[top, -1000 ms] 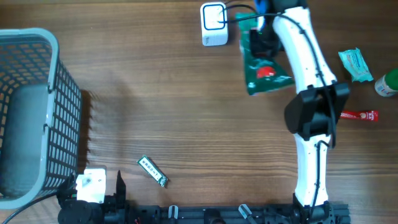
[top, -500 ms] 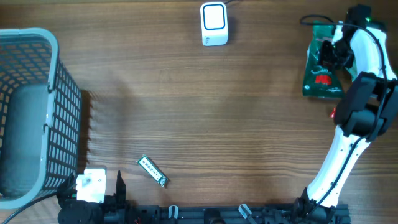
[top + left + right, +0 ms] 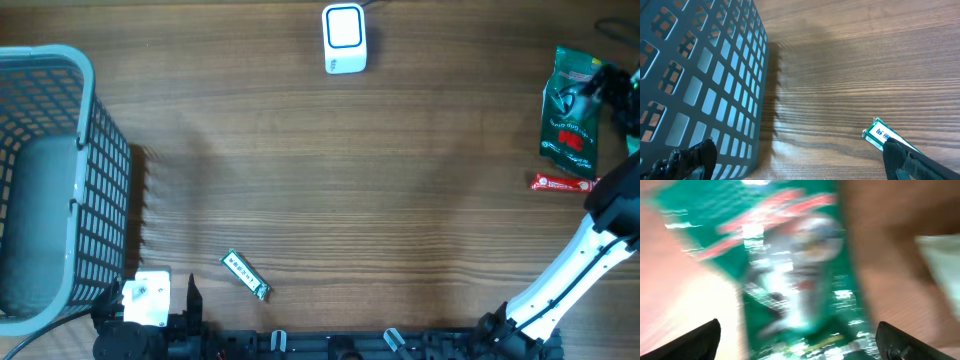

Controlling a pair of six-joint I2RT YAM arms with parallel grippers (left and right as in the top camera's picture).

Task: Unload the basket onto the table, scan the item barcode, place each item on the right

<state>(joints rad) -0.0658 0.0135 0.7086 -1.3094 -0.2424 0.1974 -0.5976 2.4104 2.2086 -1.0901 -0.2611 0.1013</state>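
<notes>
The wooden tabletop (image 3: 320, 180) is carrying everything here. The grey mesh basket (image 3: 60, 150) is standing at the left edge. The right arm (image 3: 570, 270) is reaching up along the right edge, and its wrist view is badly blurred. The right pincer (image 3: 800, 342) is hanging just over the green packet (image 3: 568, 110) with its fingers spread wide, grasping nothing. That packet is lying flat at the far right, well apart from the white scanner (image 3: 343, 38), which is sitting at the far centre. The left pincer (image 3: 800, 160) is resting at the near left beside the basket, likewise spread and empty. A red stick (image 3: 562, 183) is lying just near of the green packet. A small packet (image 3: 246, 275) is lying on its own at the near left, close to the left pincer.

As for progress, nothing is being held up to the scanner, so no scan is happening now. Whether the green packet's barcode is already read is not showing. The small packet, by where it is lying, is probably waiting its turn, and the basket is looking empty.

As for writing, the green packet is showing a red mark and pale print. The red stick is showing white lettering, and the small packet a white label with blue print. All of it is too small or blurred to read.
</notes>
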